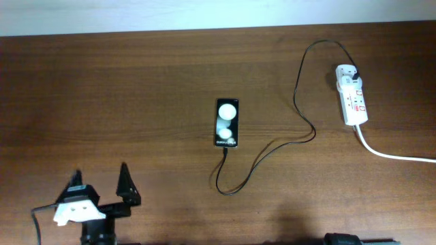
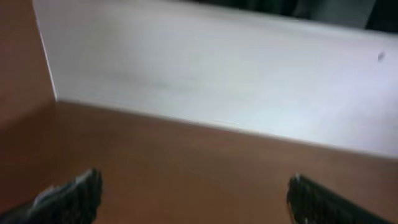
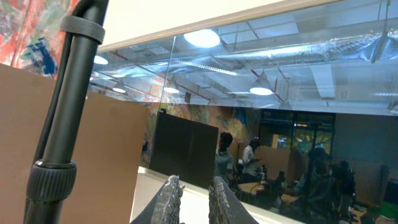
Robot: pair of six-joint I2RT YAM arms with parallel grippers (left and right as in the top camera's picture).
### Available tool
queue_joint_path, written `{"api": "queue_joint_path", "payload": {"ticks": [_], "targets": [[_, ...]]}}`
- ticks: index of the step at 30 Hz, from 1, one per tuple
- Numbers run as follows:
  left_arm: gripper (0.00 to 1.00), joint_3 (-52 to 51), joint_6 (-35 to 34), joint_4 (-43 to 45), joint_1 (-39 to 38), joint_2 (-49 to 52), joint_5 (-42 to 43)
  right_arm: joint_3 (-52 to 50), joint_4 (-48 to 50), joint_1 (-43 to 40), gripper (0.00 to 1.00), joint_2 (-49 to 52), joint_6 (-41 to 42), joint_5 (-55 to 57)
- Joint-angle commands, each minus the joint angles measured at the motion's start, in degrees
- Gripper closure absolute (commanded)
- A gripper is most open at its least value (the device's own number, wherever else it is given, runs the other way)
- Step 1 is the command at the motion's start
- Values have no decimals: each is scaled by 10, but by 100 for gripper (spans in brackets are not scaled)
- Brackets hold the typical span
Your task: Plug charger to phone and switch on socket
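The phone [image 1: 227,122] lies flat mid-table, its white round shapes spread along it. The charger cable [image 1: 272,148] loops from the phone's near end, where its tip [image 1: 225,152] lies at the edge, to a black plug [image 1: 354,72] in the socket strip [image 1: 353,95] at the far right. I cannot tell if the tip is seated in the phone. My left gripper [image 1: 101,173] is open and empty at the front left, far from the phone; its wrist view [image 2: 194,186] shows bare table and a pale wall. My right gripper [image 3: 194,183] points up at the room, fingers nearly together and empty.
The strip's thick white cord [image 1: 398,156] runs off the right edge. A pale wall [image 2: 217,74] borders the table's far side. A black pole [image 3: 65,112] stands near the right wrist. Only a dark part of the right arm [image 1: 354,239] shows at the front edge.
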Motion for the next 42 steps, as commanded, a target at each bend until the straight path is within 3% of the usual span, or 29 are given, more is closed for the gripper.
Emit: {"api": "queue_joint_path", "payload": {"ticks": [1,7,18,23,29,33,38,42], "targets": [[1,-67,5,89,1,-3,-7,-3,4,4,81,-11,9,12],[1,-255,5,277,1,-3,-7,-3,6,4,81,-11,9,12],[1,-282,5,220,1,-3,-7,-3,7,4,80,-11,8,12],[1,-282,5,220,1,-3,-7,-7,10,4,75,-11,8,12],[1,-304,5,270,-2,-5,-7,-70,68,4,59,-56,9,12],[1,-304,5,270,-2,-5,-7,-115,124,4,29,-94,9,12],[1,-304,5,270,-2,-5,-7,-115,124,40,18,-141,8,13],[1,-304,5,270,-2,-5,-7,-125,123,76,14,-193,4,41]]}}
